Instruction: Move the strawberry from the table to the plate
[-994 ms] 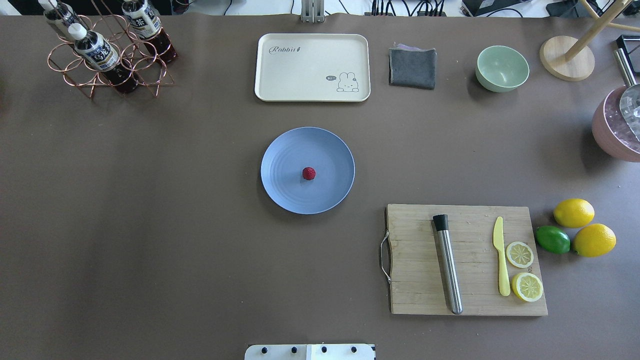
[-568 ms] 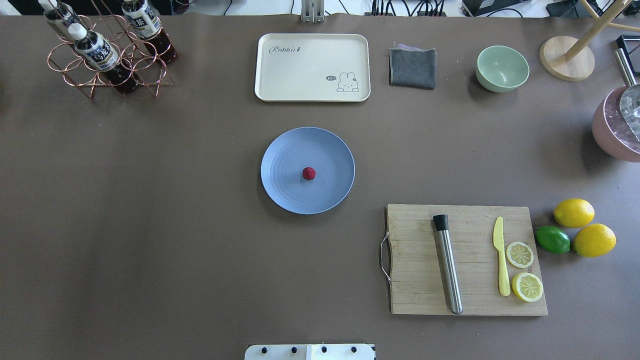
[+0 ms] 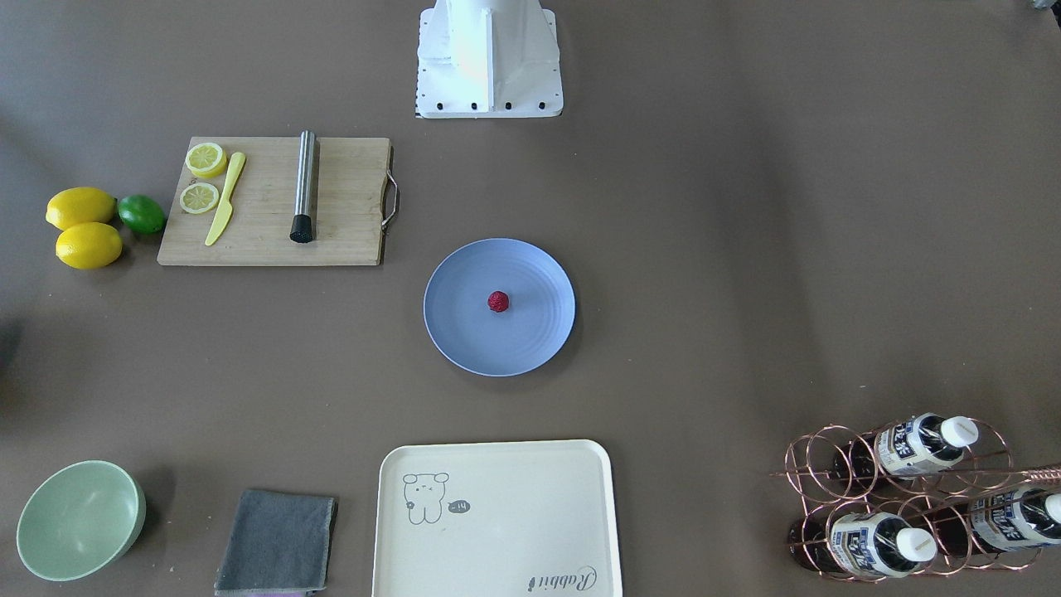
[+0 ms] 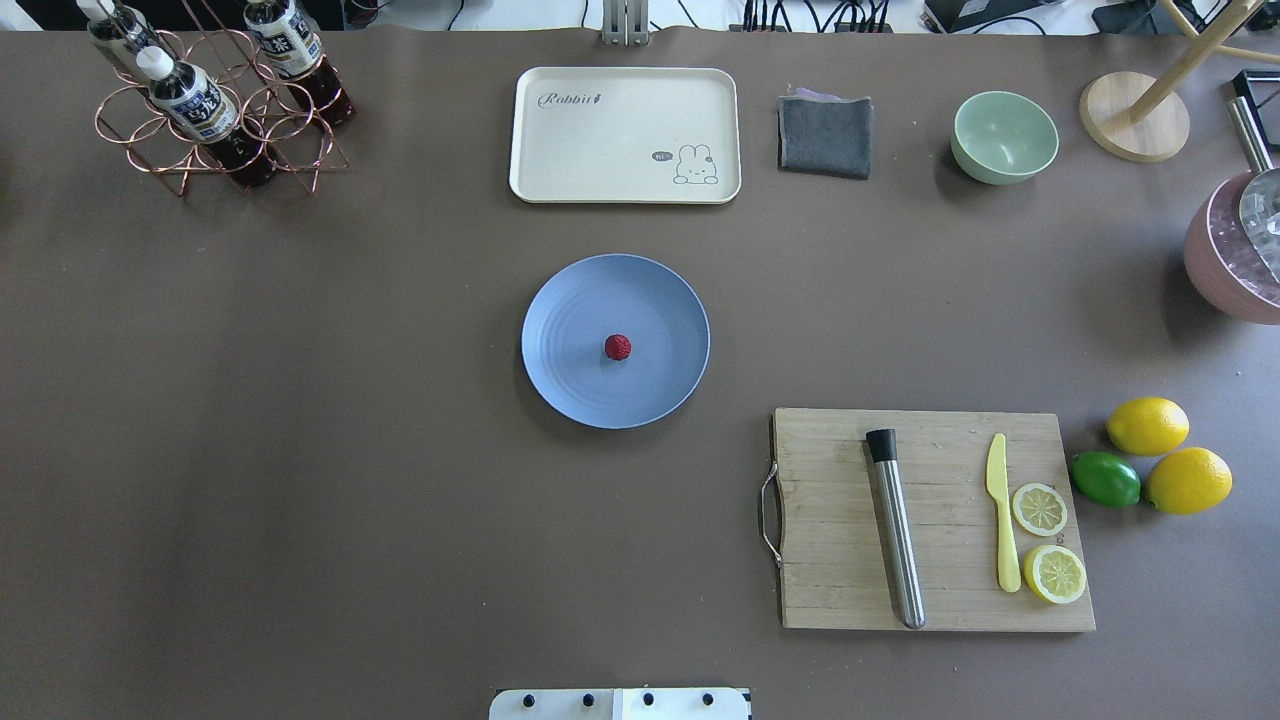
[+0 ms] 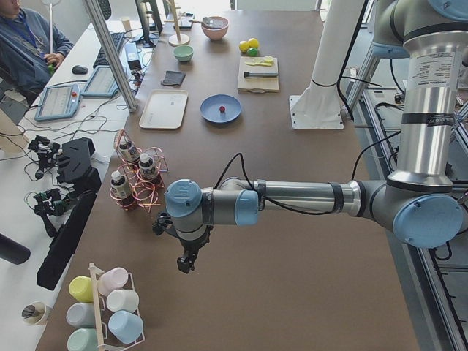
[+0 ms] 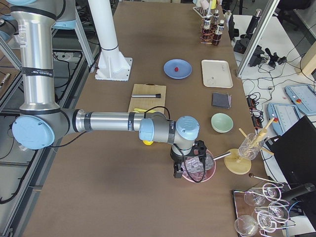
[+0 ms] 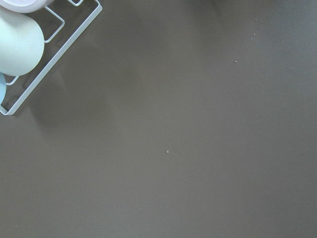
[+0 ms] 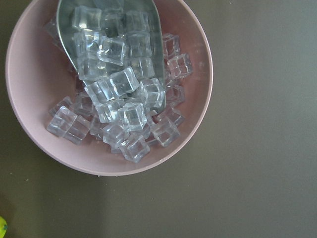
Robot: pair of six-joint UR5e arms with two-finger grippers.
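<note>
The small dark red strawberry (image 4: 618, 347) (image 3: 498, 301) lies near the middle of the round blue plate (image 4: 565, 310) (image 3: 464, 336), which rests on the grey-brown table (image 4: 300, 420). Neither arm is over this part of the table. The left gripper (image 5: 186, 262) hangs far off at the table's left end, near a rack of cups; I cannot tell if it is open or shut. The right gripper (image 6: 178, 173) hovers over a pink bowl of ice (image 8: 29, 148) at the right end; its state cannot be told either. No fingers show in the wrist views.
A cream tray (image 4: 625, 135), grey cloth (image 4: 825, 135) and green bowl (image 4: 1004, 137) line the far edge. A copper bottle rack (image 4: 215, 110) stands far left. The cutting board (image 4: 850, 560) carries a muddler, knife and lemon slices, with two lemons and a lime (image 4: 1105, 479) beside it.
</note>
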